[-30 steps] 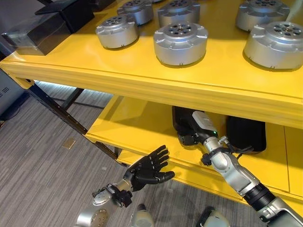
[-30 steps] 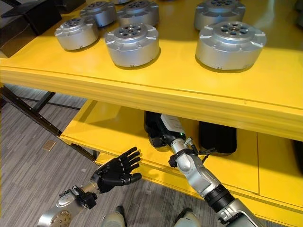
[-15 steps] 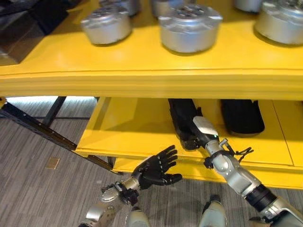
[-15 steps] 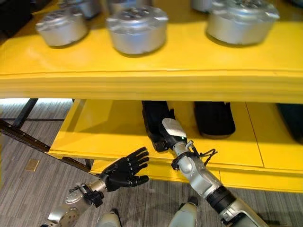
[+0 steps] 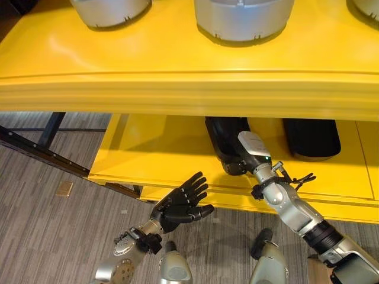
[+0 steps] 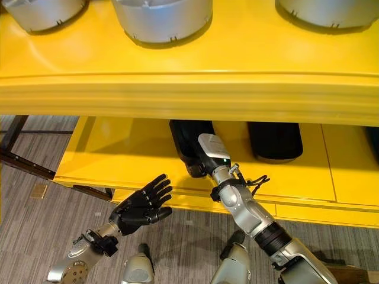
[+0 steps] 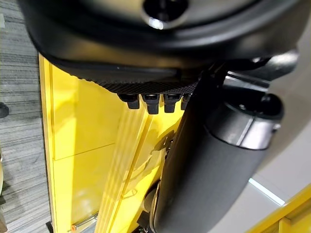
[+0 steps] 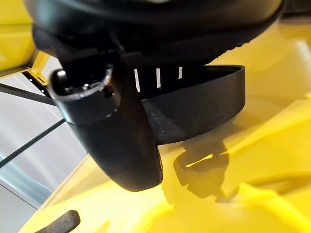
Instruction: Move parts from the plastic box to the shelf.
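Now the right hand (image 5: 237, 167) is on the black part (image 5: 224, 139), grip hidden.
Pushed carelessly, it may knock the right part (image 5: 310, 137); left hand (image 5: 180, 203) is spread.

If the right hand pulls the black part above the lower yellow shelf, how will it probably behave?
The black oblong part looks rigid, so it would probably keep its shape. It is held above the smooth lower yellow shelf, so it would likely move with the hand rather than roll or tip. The right hand is at its near end; its weight cannot be judged.
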`<state>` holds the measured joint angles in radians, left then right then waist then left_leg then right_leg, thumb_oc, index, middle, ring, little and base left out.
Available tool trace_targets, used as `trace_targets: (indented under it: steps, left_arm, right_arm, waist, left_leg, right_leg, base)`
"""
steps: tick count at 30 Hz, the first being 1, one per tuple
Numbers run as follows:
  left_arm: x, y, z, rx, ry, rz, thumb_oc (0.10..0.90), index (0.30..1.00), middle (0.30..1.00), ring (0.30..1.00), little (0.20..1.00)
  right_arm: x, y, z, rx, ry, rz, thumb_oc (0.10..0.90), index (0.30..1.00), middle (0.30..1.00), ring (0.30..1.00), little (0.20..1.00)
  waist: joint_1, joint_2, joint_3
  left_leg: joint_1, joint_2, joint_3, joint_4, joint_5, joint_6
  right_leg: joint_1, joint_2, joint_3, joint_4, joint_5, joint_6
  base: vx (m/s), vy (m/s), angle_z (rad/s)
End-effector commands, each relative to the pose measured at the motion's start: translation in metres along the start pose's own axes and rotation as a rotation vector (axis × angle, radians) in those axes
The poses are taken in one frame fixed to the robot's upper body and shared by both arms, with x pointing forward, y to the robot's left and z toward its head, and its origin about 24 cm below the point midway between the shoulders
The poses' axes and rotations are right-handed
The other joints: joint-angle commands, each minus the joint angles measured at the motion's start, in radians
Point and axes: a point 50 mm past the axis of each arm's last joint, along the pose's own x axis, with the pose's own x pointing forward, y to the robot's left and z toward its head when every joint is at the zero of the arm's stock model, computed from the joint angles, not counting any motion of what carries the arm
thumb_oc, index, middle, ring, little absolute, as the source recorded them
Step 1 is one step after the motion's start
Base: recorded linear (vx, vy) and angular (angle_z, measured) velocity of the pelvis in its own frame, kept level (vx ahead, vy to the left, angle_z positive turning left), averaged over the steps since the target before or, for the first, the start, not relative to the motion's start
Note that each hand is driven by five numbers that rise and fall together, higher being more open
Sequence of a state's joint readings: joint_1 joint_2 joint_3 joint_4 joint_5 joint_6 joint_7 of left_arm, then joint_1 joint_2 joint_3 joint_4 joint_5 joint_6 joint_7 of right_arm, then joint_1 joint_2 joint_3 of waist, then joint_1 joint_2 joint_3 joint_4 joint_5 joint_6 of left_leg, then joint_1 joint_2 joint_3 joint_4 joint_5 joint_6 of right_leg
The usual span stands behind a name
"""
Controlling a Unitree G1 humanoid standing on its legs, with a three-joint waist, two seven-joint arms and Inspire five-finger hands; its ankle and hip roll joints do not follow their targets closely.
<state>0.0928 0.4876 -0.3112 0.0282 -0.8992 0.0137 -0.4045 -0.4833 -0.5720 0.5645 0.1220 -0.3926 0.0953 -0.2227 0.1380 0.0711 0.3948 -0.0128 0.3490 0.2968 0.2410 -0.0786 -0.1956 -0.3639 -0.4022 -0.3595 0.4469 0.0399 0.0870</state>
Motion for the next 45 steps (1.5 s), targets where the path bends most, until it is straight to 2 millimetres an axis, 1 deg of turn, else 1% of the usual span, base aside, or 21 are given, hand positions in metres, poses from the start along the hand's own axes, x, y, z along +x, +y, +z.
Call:
trace_targets:
  steps: [1, 8, 11, 15, 20, 24, 28, 31, 36, 40, 45]
  left_arm:
    - [0.012, -0.031, 0.038, 0.036, -0.181, -0.167, 0.900, 1.000, 1.000, 1.000, 1.000]
    - [0.017, -0.034, 0.041, 0.030, -0.175, -0.162, 0.900, 1.000, 1.000, 1.000, 1.000]
    - [0.018, -0.034, 0.042, 0.029, -0.165, -0.162, 0.900, 1.000, 1.000, 1.000, 1.000]
    - [0.020, -0.036, 0.042, 0.024, -0.153, -0.154, 0.900, 1.000, 1.000, 1.000, 1.000]
    - [0.022, -0.039, 0.043, 0.023, -0.147, -0.152, 0.900, 1.000, 1.000, 1.000, 1.000]
    - [0.024, -0.041, 0.044, 0.015, -0.149, -0.144, 0.900, 1.000, 1.000, 1.000, 1.000]
    - [0.028, -0.045, 0.043, 0.005, -0.147, -0.143, 0.900, 1.000, 1.000, 1.000, 1.000]
    - [0.028, -0.045, 0.042, 0.004, -0.149, -0.138, 0.900, 1.000, 1.000, 1.000, 1.000]
    - [0.030, -0.046, 0.043, 0.001, -0.160, -0.126, 0.900, 1.000, 1.000, 1.000, 1.000]
    - [0.032, -0.047, 0.043, -0.008, -0.171, -0.119, 0.900, 1.000, 1.000, 1.000, 1.000]
    - [0.031, -0.048, 0.043, -0.019, -0.177, -0.116, 0.900, 1.000, 1.000, 1.000, 1.000]
  right_arm:
    - [0.030, -0.059, 0.052, 0.012, -0.204, -0.238, 0.400, 0.300, 0.300, 0.300, 0.300]
    - [0.038, -0.061, 0.053, 0.004, -0.191, -0.257, 0.400, 0.300, 0.300, 0.300, 0.300]
    - [0.042, -0.064, 0.054, 0.014, -0.180, -0.272, 0.400, 0.300, 0.300, 0.300, 0.300]
    - [0.048, -0.069, 0.057, 0.055, -0.165, -0.283, 0.400, 0.300, 0.300, 0.300, 0.300]
    - [0.052, -0.070, 0.063, 0.102, -0.159, -0.277, 0.400, 0.300, 0.300, 0.300, 0.300]
    - [0.054, -0.069, 0.068, 0.174, -0.166, -0.266, 0.400, 0.300, 0.300, 0.300, 0.300]
    - [0.057, -0.065, 0.079, 0.279, -0.170, -0.252, 0.400, 0.300, 0.300, 0.300, 0.300]
    - [0.058, -0.063, 0.082, 0.307, -0.173, -0.243, 0.400, 0.300, 0.300, 0.300, 0.300]
    - [0.056, -0.054, 0.088, 0.379, -0.187, -0.186, 0.400, 0.300, 0.300, 0.300, 0.300]
    - [0.053, -0.047, 0.094, 0.396, -0.197, -0.162, 0.400, 0.300, 0.300, 0.300, 0.300]
    - [0.053, -0.041, 0.094, 0.422, -0.175, -0.160, 0.400, 0.300, 0.300, 0.300, 0.300]
  waist:
    - [0.016, 0.006, -0.009]
    - [0.017, 0.013, 0.006]
    - [0.022, 0.015, 0.010]
    - [0.028, 0.018, 0.012]
    - [0.032, 0.021, 0.017]
    - [0.034, 0.025, 0.022]
    - [0.035, 0.031, 0.029]
    - [0.035, 0.035, 0.033]
    - [0.033, 0.038, 0.039]
    - [0.030, 0.044, 0.041]
    - [0.032, 0.050, 0.043]
  left_leg:
    - [-0.092, 0.022, -0.013, 0.010, 0.057, 0.078]
    - [-0.106, 0.018, -0.013, 0.022, 0.060, 0.078]
    - [-0.109, 0.017, -0.009, 0.030, 0.058, 0.079]
    - [-0.112, 0.013, -0.008, 0.040, 0.054, 0.081]
    - [-0.116, 0.011, -0.009, 0.045, 0.053, 0.083]
    - [-0.121, 0.011, -0.008, 0.050, 0.052, 0.082]
    - [-0.124, 0.008, -0.005, 0.053, 0.050, 0.084]
    - [-0.125, 0.006, -0.004, 0.055, 0.049, 0.085]
    - [-0.131, 0.004, 0.002, 0.058, 0.048, 0.087]
    - [-0.131, 0.002, 0.006, 0.056, 0.048, 0.088]
    - [-0.131, -0.002, 0.010, 0.057, 0.045, 0.092]
  right_leg:
    - [0.119, -0.043, 0.021, 0.096, -0.178, 0.069]
    - [0.096, -0.053, 0.038, 0.120, -0.177, 0.069]
    - [0.092, -0.061, 0.033, 0.129, -0.178, 0.068]
    - [0.088, -0.070, 0.028, 0.145, -0.183, 0.066]
    - [0.082, -0.075, 0.030, 0.154, -0.185, 0.065]
    - [0.077, -0.079, 0.030, 0.160, -0.186, 0.063]
    - [0.070, -0.083, 0.030, 0.168, -0.190, 0.059]
    - [0.066, -0.086, 0.031, 0.173, -0.191, 0.059]
    - [0.054, -0.093, 0.034, 0.183, -0.194, 0.060]
    - [0.049, -0.095, 0.036, 0.188, -0.198, 0.059]
    - [0.044, -0.099, 0.035, 0.194, -0.202, 0.057]
  base:
    - [0.00, 0.000, 0.00]
    - [0.00, 0.000, 0.00]
    - [0.00, 0.000, 0.00]
    - [0.01, 0.008, 0.02]
    - [0.00, 0.003, 0.01]
    - [0.00, 0.000, 0.00]
    - [0.00, 0.026, 0.00]
    - [0.00, 0.010, 0.00]
    - [0.00, 0.006, 0.00]
    - [0.00, 0.036, 0.00]
    - [0.00, 0.016, 0.00]
